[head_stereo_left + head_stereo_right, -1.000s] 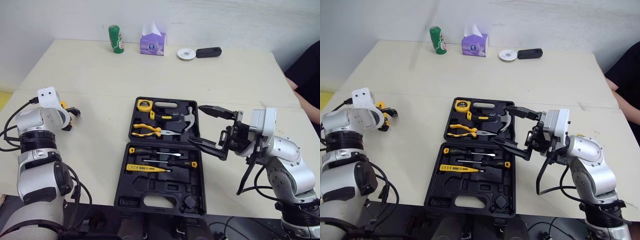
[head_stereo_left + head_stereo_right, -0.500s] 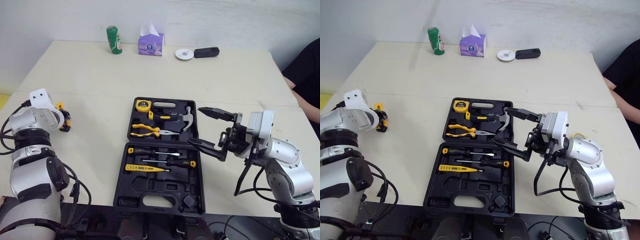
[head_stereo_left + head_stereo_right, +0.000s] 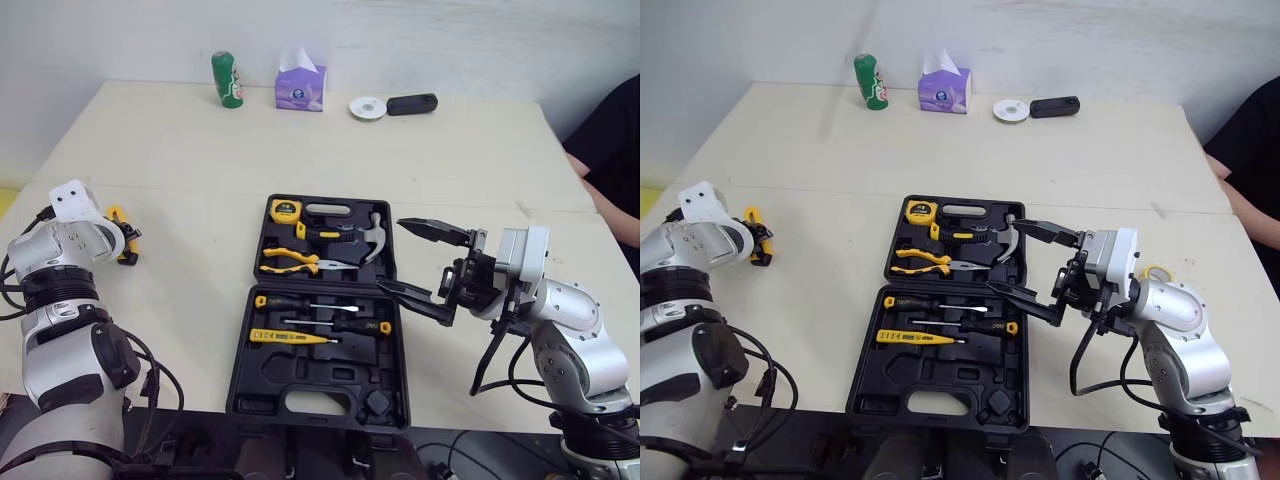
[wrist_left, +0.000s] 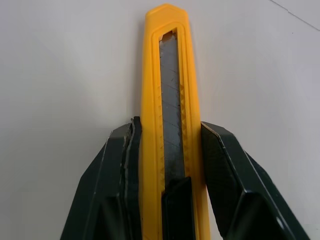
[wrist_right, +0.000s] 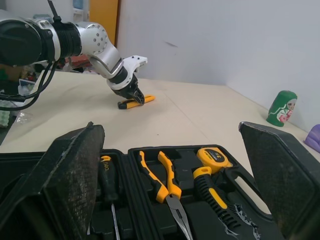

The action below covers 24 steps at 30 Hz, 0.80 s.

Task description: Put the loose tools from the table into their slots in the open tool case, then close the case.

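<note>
A yellow utility knife [image 4: 170,90] lies on the table at the far left, and my left gripper [image 3: 126,238] is shut on its body, one finger on each side. The right wrist view also shows that knife [image 5: 134,102] flat on the table under the left gripper. The open black tool case [image 3: 330,378] sits at the middle front. It holds a tape measure [image 3: 288,210], a hammer [image 3: 372,238], pliers [image 3: 295,262], two screwdrivers [image 3: 318,305] and a yellow tester [image 3: 295,337]. My right gripper [image 3: 392,255] hangs open over the case's right edge, holding nothing.
Along the far edge of the table stand a green doll [image 3: 228,78], a purple tissue box [image 3: 300,85], a white disc [image 3: 368,107] and a black device [image 3: 414,103]. A person's dark sleeve [image 3: 612,140] shows at the right edge.
My left gripper has closed from wide open onto the yellow utility knife. The right arm has stayed where it was. The head camera shifted slightly.
</note>
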Each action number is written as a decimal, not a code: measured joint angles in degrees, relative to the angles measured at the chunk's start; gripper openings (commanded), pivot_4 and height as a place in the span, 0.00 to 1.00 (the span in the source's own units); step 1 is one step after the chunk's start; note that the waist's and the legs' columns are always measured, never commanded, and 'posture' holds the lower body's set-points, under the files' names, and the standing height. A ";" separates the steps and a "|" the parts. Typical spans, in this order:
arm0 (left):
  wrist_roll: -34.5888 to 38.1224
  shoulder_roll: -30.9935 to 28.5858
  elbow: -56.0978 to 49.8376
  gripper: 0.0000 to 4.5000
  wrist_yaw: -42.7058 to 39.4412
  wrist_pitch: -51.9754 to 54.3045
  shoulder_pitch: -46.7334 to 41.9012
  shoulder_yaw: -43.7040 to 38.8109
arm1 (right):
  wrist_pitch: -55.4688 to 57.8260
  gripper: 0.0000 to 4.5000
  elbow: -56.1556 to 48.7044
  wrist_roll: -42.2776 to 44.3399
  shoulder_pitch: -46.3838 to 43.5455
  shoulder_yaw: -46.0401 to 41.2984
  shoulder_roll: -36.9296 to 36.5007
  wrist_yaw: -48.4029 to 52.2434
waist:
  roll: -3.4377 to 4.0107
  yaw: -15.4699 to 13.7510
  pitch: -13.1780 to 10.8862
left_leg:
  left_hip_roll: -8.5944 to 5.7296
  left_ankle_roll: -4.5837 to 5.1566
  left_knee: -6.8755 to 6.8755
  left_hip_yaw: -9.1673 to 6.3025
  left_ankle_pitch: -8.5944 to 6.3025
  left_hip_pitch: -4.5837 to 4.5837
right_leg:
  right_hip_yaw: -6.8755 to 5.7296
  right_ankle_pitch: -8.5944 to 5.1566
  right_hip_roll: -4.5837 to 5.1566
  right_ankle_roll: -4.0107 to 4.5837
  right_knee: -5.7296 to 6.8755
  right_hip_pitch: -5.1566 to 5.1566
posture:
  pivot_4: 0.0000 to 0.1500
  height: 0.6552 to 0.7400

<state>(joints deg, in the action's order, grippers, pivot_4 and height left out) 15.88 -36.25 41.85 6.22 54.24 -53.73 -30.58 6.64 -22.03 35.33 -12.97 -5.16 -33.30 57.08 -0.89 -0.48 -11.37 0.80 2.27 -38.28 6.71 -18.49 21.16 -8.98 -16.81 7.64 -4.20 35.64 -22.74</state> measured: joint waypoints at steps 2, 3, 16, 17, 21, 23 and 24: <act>0.86 0.23 -3.21 0.28 -2.38 0.35 1.32 0.55 | 0.00 1.00 0.00 -0.05 0.00 0.00 -0.14 0.15 | -0.08 -0.03 -0.04 | 0.00 0.00 0.00 0.00 0.00 0.02 | 0.00 0.00 -0.01 0.00 -0.01 -0.01 | 1.00 1.00; 1.54 0.16 -7.86 0.28 -5.50 0.10 3.25 1.83 | -0.02 1.00 -0.01 -0.15 0.06 -0.01 -0.43 0.34 | -0.15 0.01 -0.07 | 0.00 0.00 0.00 0.00 0.00 0.05 | 0.00 0.00 -0.01 0.00 -0.01 -0.03 | 1.00 1.00; 21.60 -3.91 -41.12 0.28 -33.95 7.46 14.99 4.51 | -2.97 1.00 1.55 -2.21 8.02 -5.59 -8.67 6.53 | -0.19 0.30 -0.10 | 0.03 -0.03 -0.01 -0.01 0.03 0.03 | 0.05 0.00 -0.06 0.01 -0.08 0.02 | 1.00 1.00; 23.11 -4.65 -43.79 0.28 -37.35 6.85 16.42 5.58 | -2.67 1.00 1.01 -1.91 8.66 -6.69 -9.36 6.73 | -0.19 0.35 -0.10 | 0.03 -0.03 0.00 -0.01 0.03 0.03 | 0.06 0.00 -0.06 0.01 -0.09 0.02 | 1.00 1.00; 25.98 -7.53 -52.35 0.28 -48.65 2.65 20.86 10.36 | -1.06 1.00 -1.09 -0.05 9.95 -8.97 -11.44 6.97 | -0.16 0.35 -0.10 | 0.04 -0.05 0.04 -0.01 0.02 0.00 | 0.07 -0.01 -0.06 0.02 -0.12 0.02 | 1.00 1.00; 25.74 -9.43 -55.31 0.28 -53.84 -0.48 23.28 13.82 | 0.02 1.00 -2.28 0.46 11.45 -9.80 -11.91 7.01 | -0.15 0.28 -0.11 | 0.04 -0.05 0.04 -0.02 0.02 0.02 | 0.06 -0.02 -0.07 0.03 -0.15 0.02 | 1.00 1.00; 24.99 -10.19 -57.34 0.28 -56.75 -3.08 24.57 16.36 | 0.65 1.00 -3.01 0.72 13.13 -10.23 -12.28 7.22 | -0.14 0.14 -0.12 | 0.04 -0.05 0.04 -0.02 0.02 0.02 | 0.07 -0.02 -0.06 0.03 -0.16 0.02 | 1.00 1.00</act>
<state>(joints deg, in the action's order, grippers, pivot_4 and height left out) 40.87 -46.44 -15.48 -50.53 51.16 -29.16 -14.22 7.29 -25.04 36.04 0.16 -15.40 -45.58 64.30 -1.03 -0.34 -11.48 0.85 2.22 -38.24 6.70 -18.47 21.17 -8.92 -16.83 7.58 -4.17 35.47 -22.72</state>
